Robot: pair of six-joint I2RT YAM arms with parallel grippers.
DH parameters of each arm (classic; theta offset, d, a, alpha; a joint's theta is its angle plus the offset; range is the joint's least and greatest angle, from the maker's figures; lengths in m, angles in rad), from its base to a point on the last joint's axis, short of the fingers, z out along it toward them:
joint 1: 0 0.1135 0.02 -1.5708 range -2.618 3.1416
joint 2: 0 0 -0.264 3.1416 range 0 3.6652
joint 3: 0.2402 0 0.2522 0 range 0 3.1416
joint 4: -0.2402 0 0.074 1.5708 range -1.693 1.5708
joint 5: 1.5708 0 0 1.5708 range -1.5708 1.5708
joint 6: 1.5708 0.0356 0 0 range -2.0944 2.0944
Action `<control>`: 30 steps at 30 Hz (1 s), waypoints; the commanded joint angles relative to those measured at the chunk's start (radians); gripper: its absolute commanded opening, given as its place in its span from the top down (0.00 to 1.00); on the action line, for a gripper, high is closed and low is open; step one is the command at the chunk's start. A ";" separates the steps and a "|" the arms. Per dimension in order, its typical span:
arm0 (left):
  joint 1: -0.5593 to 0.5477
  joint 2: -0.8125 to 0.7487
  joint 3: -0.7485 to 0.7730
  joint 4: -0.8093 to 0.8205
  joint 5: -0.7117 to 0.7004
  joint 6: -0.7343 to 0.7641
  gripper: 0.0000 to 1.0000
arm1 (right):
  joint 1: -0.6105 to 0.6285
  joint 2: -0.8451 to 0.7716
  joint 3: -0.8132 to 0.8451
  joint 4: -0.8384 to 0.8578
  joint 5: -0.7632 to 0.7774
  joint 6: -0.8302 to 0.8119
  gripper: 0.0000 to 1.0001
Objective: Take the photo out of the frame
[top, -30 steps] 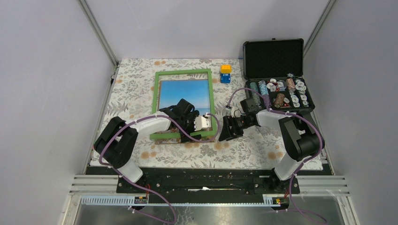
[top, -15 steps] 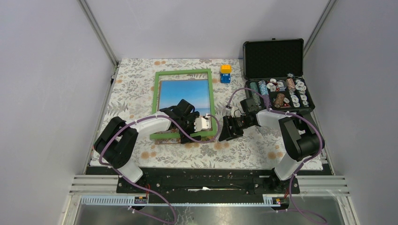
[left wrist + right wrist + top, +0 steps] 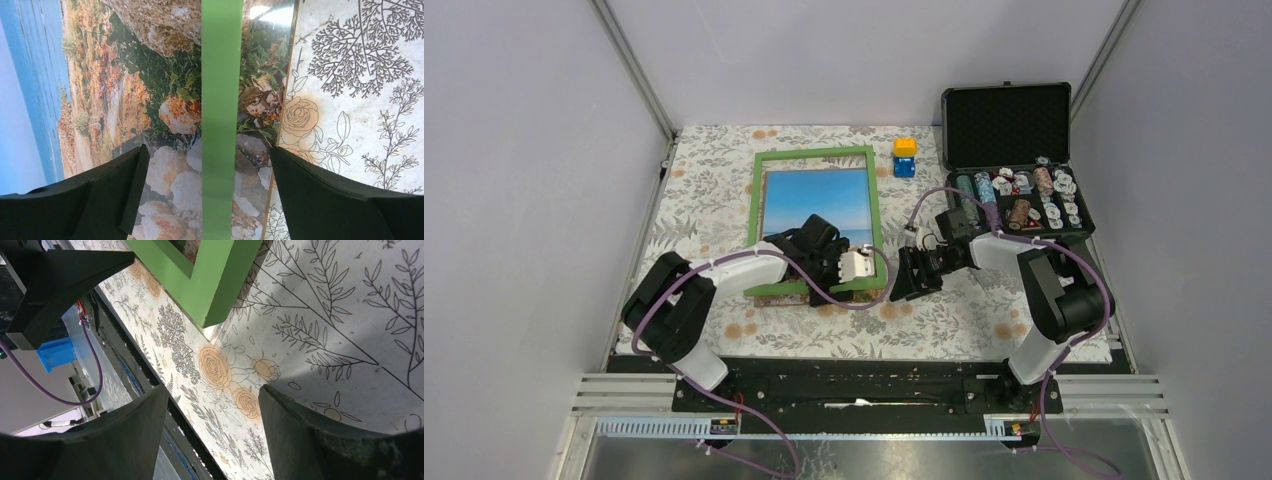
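The frame (image 3: pixel 813 155) lies flat on the floral cloth, its green border around the photo (image 3: pixel 816 195) of sea and sky. In the left wrist view the near green bar (image 3: pixel 221 90) runs between my fingers, and the photo (image 3: pixel 155 100) with its rocks shows on both sides of it, reaching past the bar toward the cloth. My left gripper (image 3: pixel 807 250) (image 3: pixel 207 167) hangs open over that bar, holding nothing. My right gripper (image 3: pixel 910 280) (image 3: pixel 212 412) is open just right of the frame's near right corner (image 3: pixel 212 285), with only cloth between its fingers.
An open black case (image 3: pixel 1016 200) of poker chips stands at the back right, its lid (image 3: pixel 1006 125) upright. A yellow and blue block (image 3: pixel 905 157) sits by the frame's far right corner. The black rail (image 3: pixel 864 375) runs along the table's near edge.
My left gripper has stayed in place. The frame, the photo and the right arm have stayed where they were.
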 commanded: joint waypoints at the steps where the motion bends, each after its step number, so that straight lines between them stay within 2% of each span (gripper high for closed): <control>1: -0.012 -0.033 -0.032 0.050 -0.045 0.051 0.01 | -0.005 0.016 0.025 -0.014 0.021 -0.021 0.25; 12: -0.007 -0.022 0.014 0.074 -0.071 -0.010 0.01 | -0.006 0.014 0.024 -0.014 0.017 -0.024 0.24; 30: 0.020 0.000 0.028 0.139 -0.134 -0.011 0.04 | -0.005 0.015 0.024 0.011 0.030 -0.012 0.27</control>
